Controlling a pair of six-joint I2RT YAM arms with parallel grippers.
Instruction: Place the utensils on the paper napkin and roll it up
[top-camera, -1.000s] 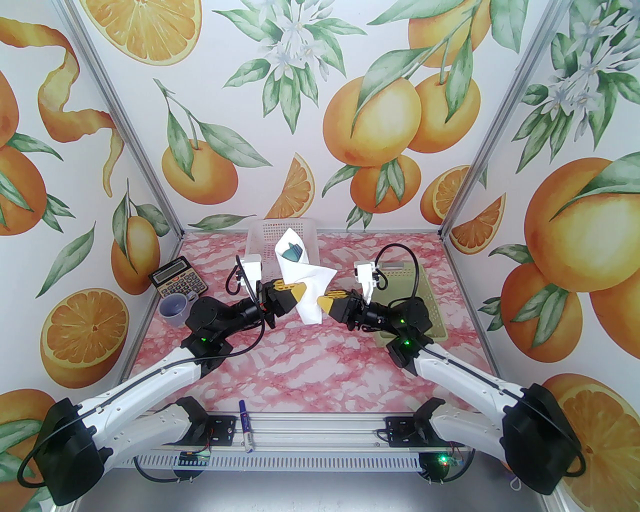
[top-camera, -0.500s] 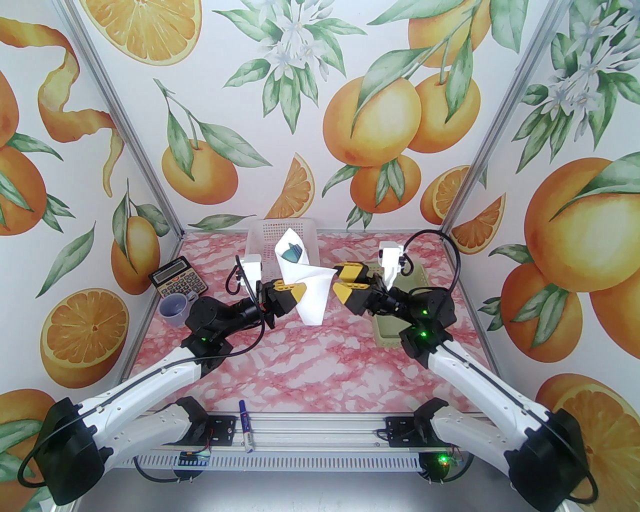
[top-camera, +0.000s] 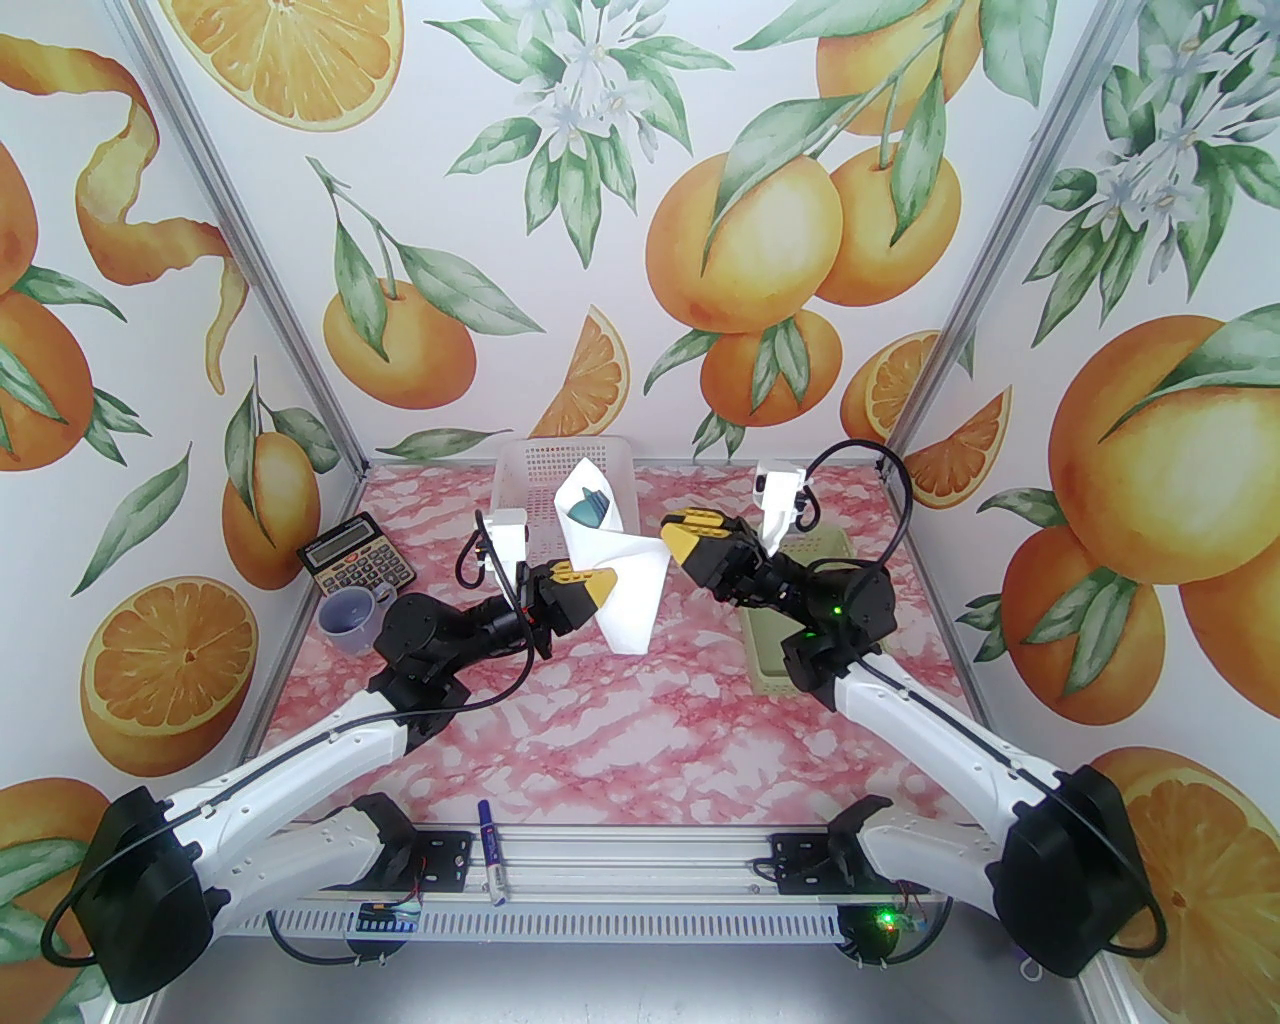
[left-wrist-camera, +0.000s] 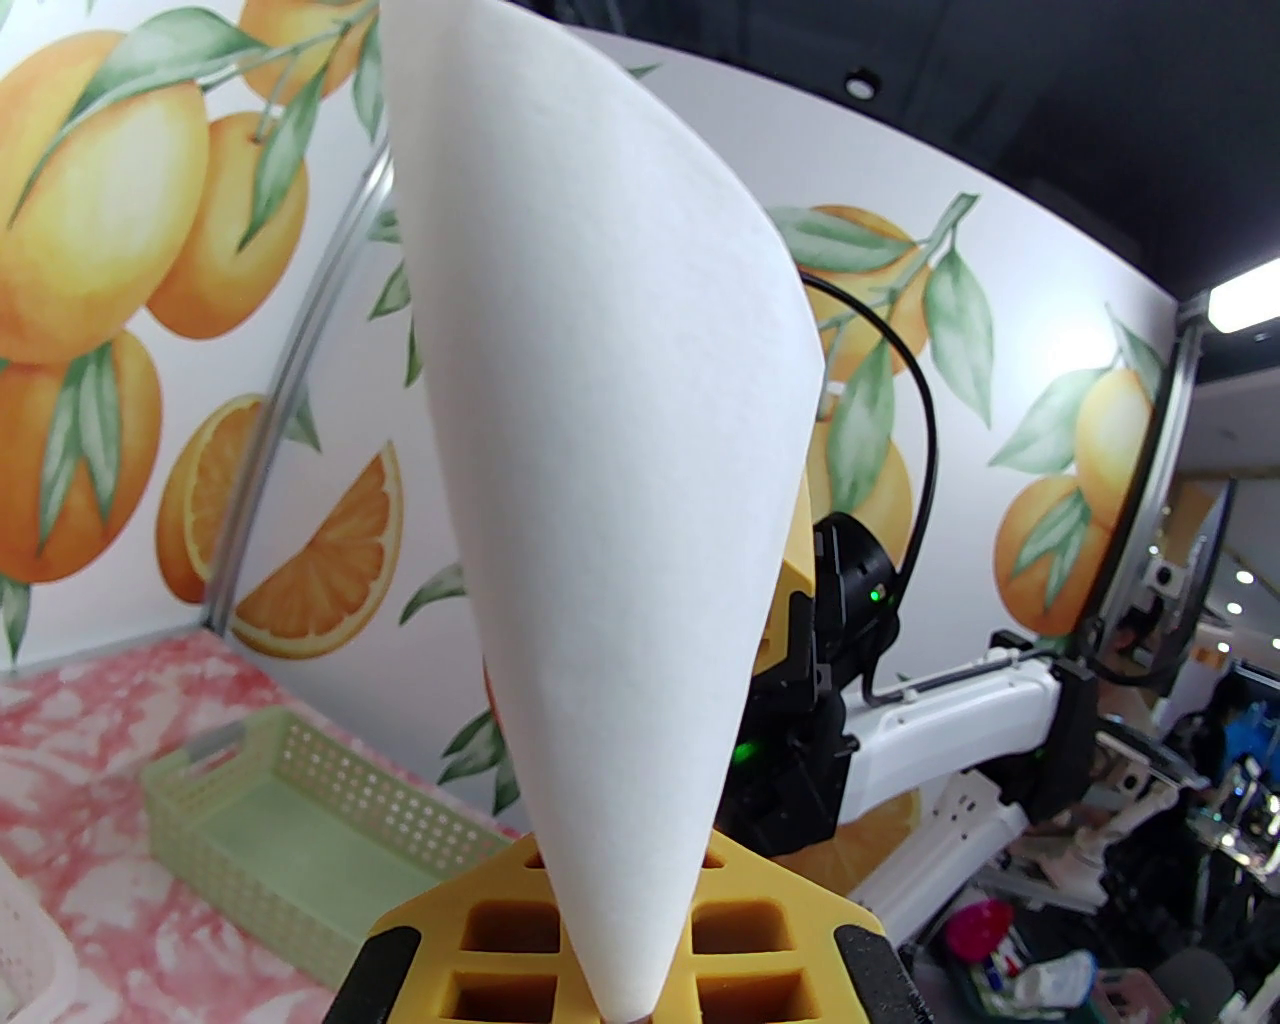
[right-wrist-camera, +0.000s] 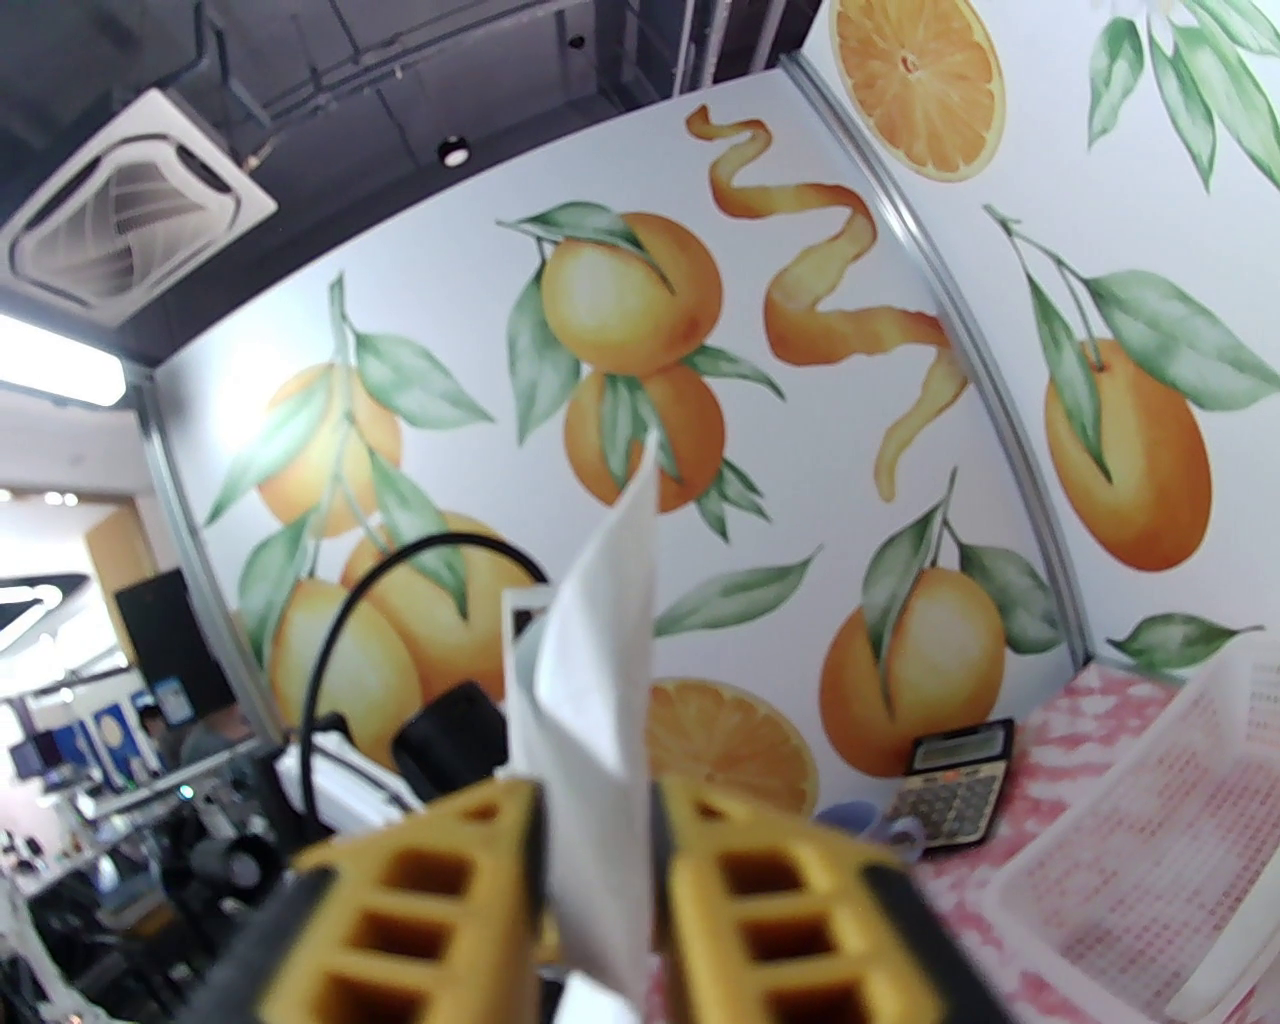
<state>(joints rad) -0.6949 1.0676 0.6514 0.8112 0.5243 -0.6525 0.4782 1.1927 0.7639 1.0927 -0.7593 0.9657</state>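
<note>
— As the top camera has it, what sits in the left gripper (top-camera: 603, 584)?
— Rolled to a cone and held up: the paper napkin (top-camera: 632, 590). The left fingers are clamped on its lower part. The narrow end hangs below them and the wide mouth stands above and beyond. The utensils (top-camera: 588, 508) are inside the mouth, dark teal tips showing; which pieces, cannot tell.
— Right gripper (top-camera: 672, 535)?
— At the cone's loose corner, opposite the left fingers. Jaws parted.
— Left wrist camera?
— The paper napkin runs up from between the yellow fingers (left-wrist-camera: 800, 895), pinched at its narrow end and widening away from them. Green basket (left-wrist-camera: 290, 800) lies beyond the fingertips to the left; right arm (left-wrist-camera: 950, 720) is behind the cone.
— Right wrist camera?
— A flap of the paper napkin stands in the gap between the two fingers (right-wrist-camera: 505, 900), which are apart. The view is blurred near the pads, so contact with the paper is possible, not confirmed. Calculator (right-wrist-camera: 955, 785) and white basket (right-wrist-camera: 1150, 860) are beyond the fingertips to the right.
</note>
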